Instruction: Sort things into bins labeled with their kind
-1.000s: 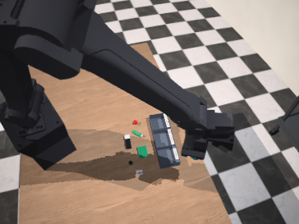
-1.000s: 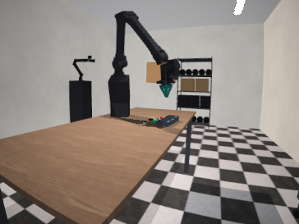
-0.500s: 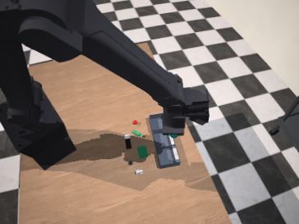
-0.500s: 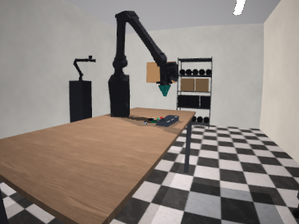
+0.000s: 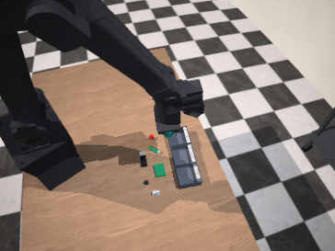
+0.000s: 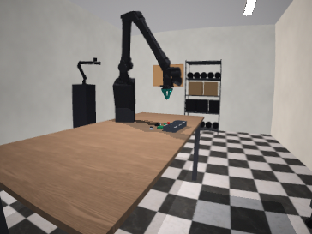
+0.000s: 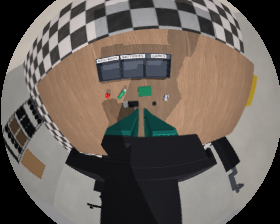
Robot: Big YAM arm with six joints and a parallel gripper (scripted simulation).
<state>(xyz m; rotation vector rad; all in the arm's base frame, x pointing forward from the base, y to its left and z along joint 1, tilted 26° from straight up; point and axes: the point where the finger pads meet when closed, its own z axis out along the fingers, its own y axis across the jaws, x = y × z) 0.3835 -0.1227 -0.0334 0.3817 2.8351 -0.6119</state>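
Note:
A row of three grey bins (image 5: 185, 159) with white labels stands near the table's right edge; it also shows in the wrist view (image 7: 134, 67). To its left on the wood lie a small red thing (image 5: 151, 136), a green-and-white stick (image 5: 154, 150), a black-and-white block (image 5: 144, 158), a flat green square (image 5: 159, 169), a tiny black thing (image 5: 145, 182) and a small white thing (image 5: 155, 192). My gripper (image 6: 166, 94) hangs high above the table, over the small things, short of the bins. Its teal fingers are slightly open with nothing between them.
The arm's black base (image 5: 37, 139) stands at the table's left. The table's right edge runs just beyond the bins, with checkered floor below. A shelf rack (image 6: 203, 93) stands at the back wall.

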